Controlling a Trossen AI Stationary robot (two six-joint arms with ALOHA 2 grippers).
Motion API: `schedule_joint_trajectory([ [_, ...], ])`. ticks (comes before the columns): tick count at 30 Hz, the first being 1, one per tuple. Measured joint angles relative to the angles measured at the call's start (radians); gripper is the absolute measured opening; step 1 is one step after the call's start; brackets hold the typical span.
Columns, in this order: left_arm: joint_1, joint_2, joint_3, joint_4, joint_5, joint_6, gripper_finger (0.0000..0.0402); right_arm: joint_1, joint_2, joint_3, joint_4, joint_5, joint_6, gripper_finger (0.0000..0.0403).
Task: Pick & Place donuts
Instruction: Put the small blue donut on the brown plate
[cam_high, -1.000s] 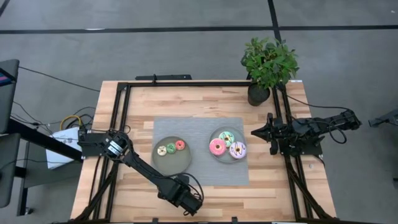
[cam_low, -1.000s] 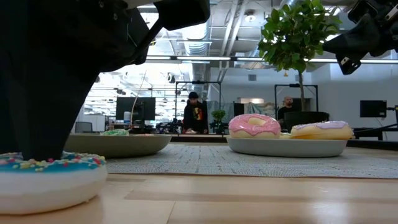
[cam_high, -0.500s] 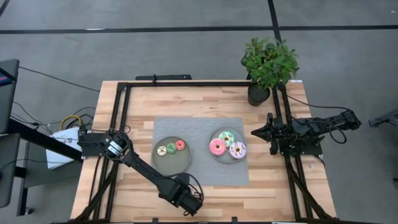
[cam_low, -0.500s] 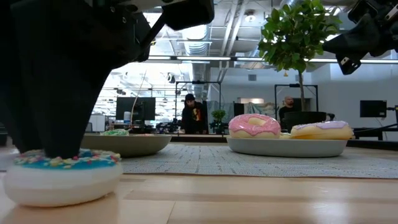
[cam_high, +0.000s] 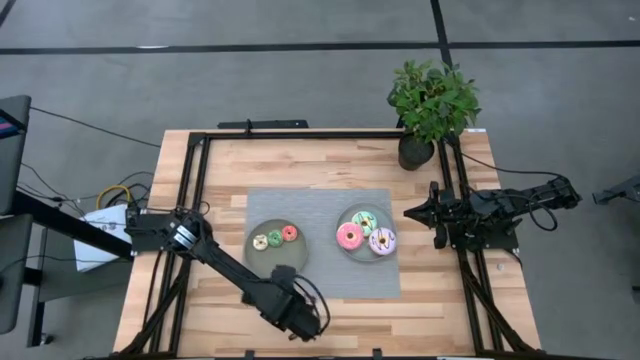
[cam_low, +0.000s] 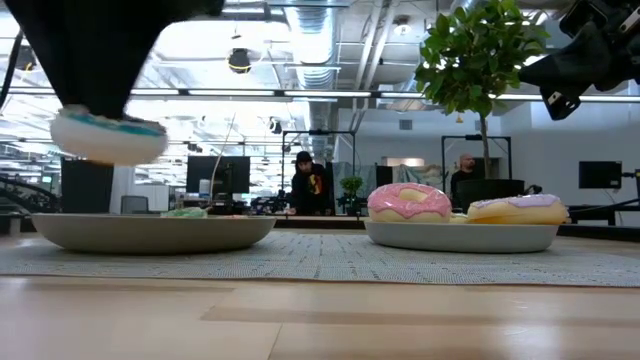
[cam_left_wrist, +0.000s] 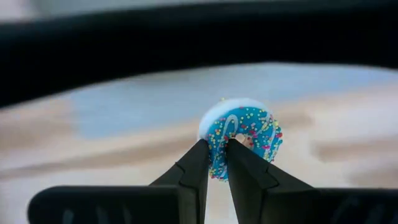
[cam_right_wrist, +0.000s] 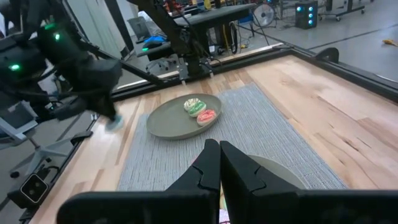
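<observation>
1. We see the left arm's dark two-finger gripper (cam_left_wrist: 213, 158) closed narrowly on the tiny blue-iced ring donut with coloured sprinkles (cam_left_wrist: 241, 134): its rim is pinched between the fingertips, and it hangs in the air above the wooden table (cam_high: 330, 165) near the front edge (in the low view it floats well clear of the boards).
2. The right arm's dark two-finger gripper (cam_right_wrist: 217, 160) waits at the table's right side, its fingers pressed together on nothing.
3. On the grey woven mat (cam_high: 380, 280), the right round grey-green plate (cam_high: 347, 215) carries three larger donuts: pink (cam_high: 349, 236), green-white and white-purple.
4. The left round grey-green plate (cam_high: 280, 262), just behind the held donut, carries three tiny ones in a row: cream (cam_high: 260, 241), green (cam_high: 275, 237) and red (cam_high: 290, 233).
</observation>
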Motion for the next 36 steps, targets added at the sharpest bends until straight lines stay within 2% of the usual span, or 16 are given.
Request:
schedule_joint_trajectory([
  [2,0.013,0.0,0.021,-0.136,-0.003,-0.001,0.0045,0.0,0.0,0.0,0.0,0.0,0.0,0.0],
  [4,0.034,-0.003,0.027,-0.166,-0.013,0.03,0.0045,0.0,0.0,0.0,0.0,0.0,0.0,0.0],
  [9,0.099,-0.012,-0.002,-0.157,-0.083,0.208,0.0045,0.0,0.0,0.0,0.001,-0.002,0.005,0.0],
  [12,0.137,-0.007,-0.039,-0.153,-0.11,0.265,0.0045,0.0,0.0,0.0,0.001,-0.003,0.008,0.0],
  [16,0.168,-0.008,-0.104,-0.147,-0.082,0.328,0.0045,0.0,0.0,0.0,0.001,-0.003,0.008,0.0],
  [23,0.179,-0.007,-0.192,-0.113,-0.02,0.346,0.0045,0.0,0.0,0.0,0.001,-0.003,0.008,0.0],
  [27,0.179,-0.006,-0.205,-0.009,-0.047,0.348,0.0045,0.0,0.0,0.0,0.001,-0.002,0.008,0.0],
  [36,0.21,-0.006,-0.205,-0.025,-0.082,0.401,0.0045,0.0,0.0,0.0,0.001,0.0,0.008,0.0],
])
